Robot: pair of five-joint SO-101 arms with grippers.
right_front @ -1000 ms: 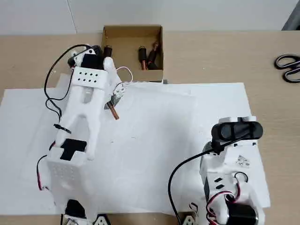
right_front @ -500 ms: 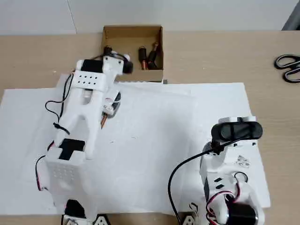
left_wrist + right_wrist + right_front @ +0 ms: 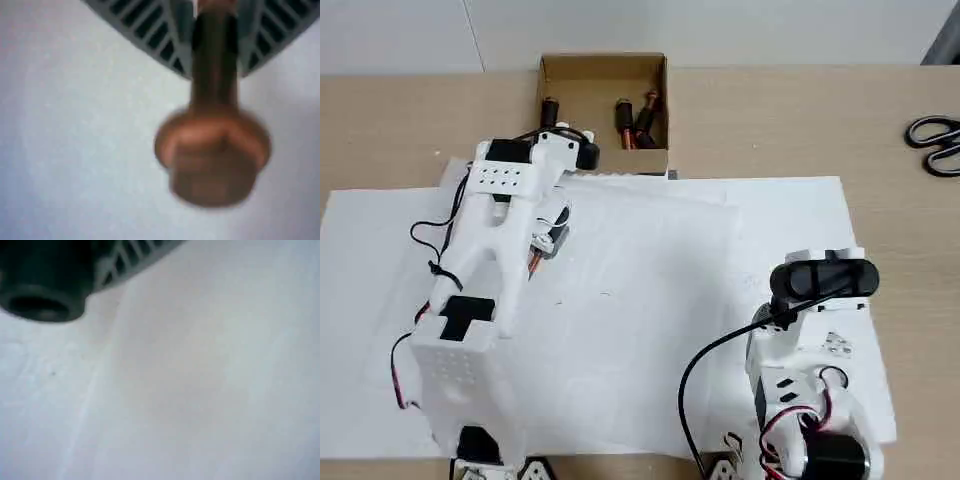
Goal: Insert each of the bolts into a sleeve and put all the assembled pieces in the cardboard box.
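Note:
My left gripper (image 3: 542, 245) hangs over the white sheet, just in front of the cardboard box (image 3: 603, 68). It is shut on a copper bolt (image 3: 212, 160), whose shaft runs between the ribbed jaws and whose hex head points down at the sheet. A bit of that bolt (image 3: 533, 263) shows under the arm. Inside the box lie several dark sleeves with copper bolts in them (image 3: 635, 120). At the table's front right is the right arm (image 3: 823, 278). Its gripper (image 3: 95, 270) holds a black sleeve (image 3: 42, 295) just above the sheet, open end outward.
A white paper sheet (image 3: 660, 290) covers the middle of the table. Black scissors (image 3: 935, 143) lie at the far right edge. Small metal bits (image 3: 838, 345) rest on the right arm's base. Cables loop beside the left arm.
The left arm has turned its wrist and drawn back toward the front with the bolt, which now sits under the arm. The right arm has kept still.

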